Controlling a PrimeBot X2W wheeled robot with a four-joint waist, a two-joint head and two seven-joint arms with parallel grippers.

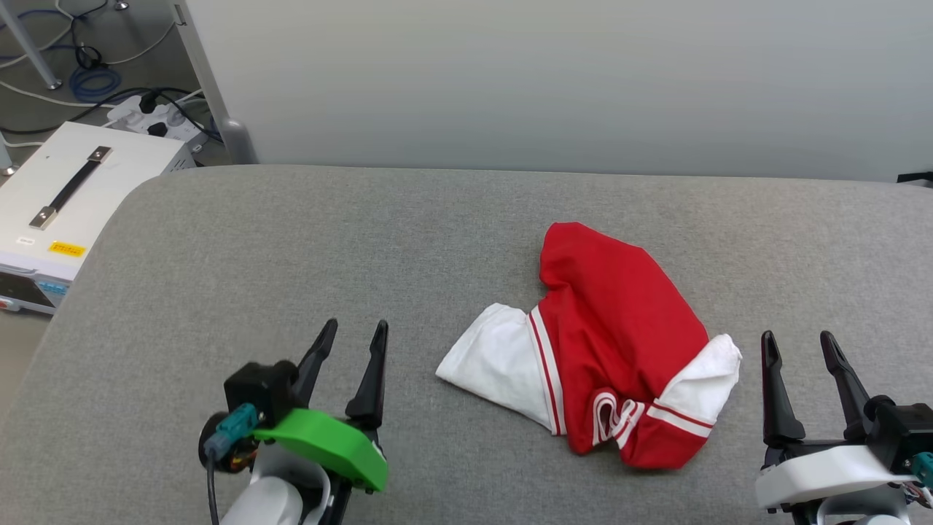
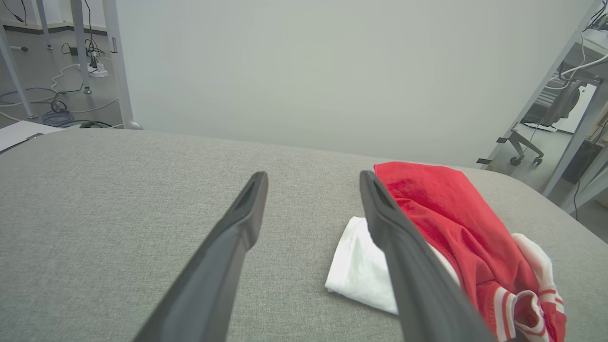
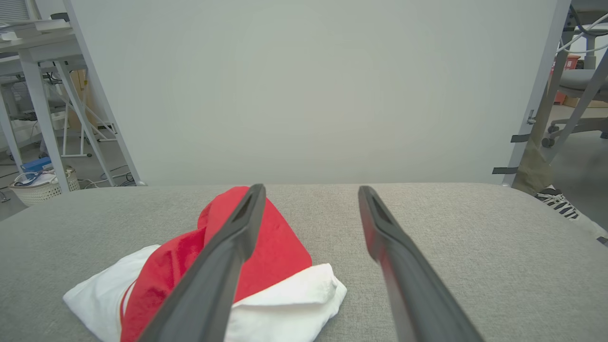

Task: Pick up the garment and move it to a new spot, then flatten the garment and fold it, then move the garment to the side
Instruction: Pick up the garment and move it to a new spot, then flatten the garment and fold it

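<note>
Left gripper (image 1: pixel 356 326): hovering spread wide, holding nothing.
Right gripper (image 1: pixel 797 337): hovering spread wide, holding nothing.
Garment: crumpled red jersey T-shirt with white sleeves (image 1: pixel 619 321) is lying untouched on the grey fabric-covered table (image 1: pixel 291 240).
Progress: seemingly just starting; pickup, flattening, folding and moving aside are all waiting.

A white case (image 1: pixel 73 197) with a handle stands beside the grey table (image 1: pixel 291 255).

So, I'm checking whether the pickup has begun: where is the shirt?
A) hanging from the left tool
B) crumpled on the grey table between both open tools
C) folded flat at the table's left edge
B: the shirt lies bunched on the table, with the left tool and right tool open, apart from it on either side.
</note>
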